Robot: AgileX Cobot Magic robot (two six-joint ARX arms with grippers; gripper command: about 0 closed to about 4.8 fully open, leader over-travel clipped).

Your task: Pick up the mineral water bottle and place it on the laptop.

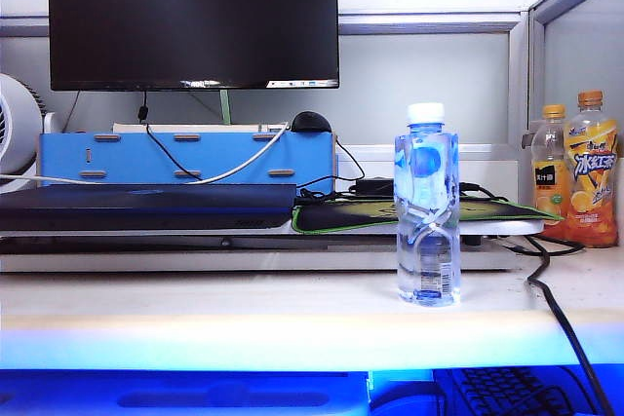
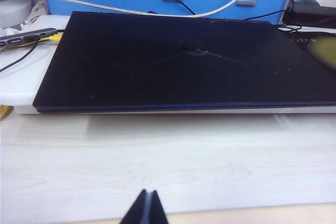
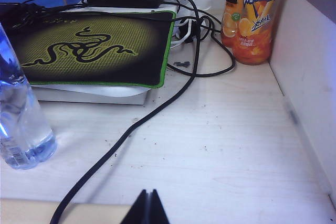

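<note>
You are at the very start here: nothing of the task looks done. Take the laptop (image 1: 146,207) as your landmark, the dark flat slab lying closed on its white stand in front of the blue box (image 1: 185,155). The mineral water bottle (image 1: 427,207) stands upright on the pale desk, off the laptop's right end and nearer the desk's front edge, well apart from it and untouched; the green-edged mouse pad (image 1: 390,213) lies behind it, beside the laptop. In the right wrist view the bottle (image 3: 21,124) sits at the frame's edge with a black cable (image 3: 152,114) running across the desk past it. Your left gripper (image 2: 146,208) hangs low over bare desk in front of the laptop (image 2: 178,61), its two fingers pressed together with nothing between them. Your right gripper (image 3: 147,208) is likewise closed and empty, over the desk in front of the mouse pad (image 3: 94,48), farther from the laptop than the bottle is. The orange drink bottles (image 1: 580,168) stand farthest from the laptop, against the partition. All of it remains: you will likely need to open the right jaws, reach the bottle, grasp it, lift, carry it over the laptop's lid and set it down upright. Mind that cable on the approach.
</note>
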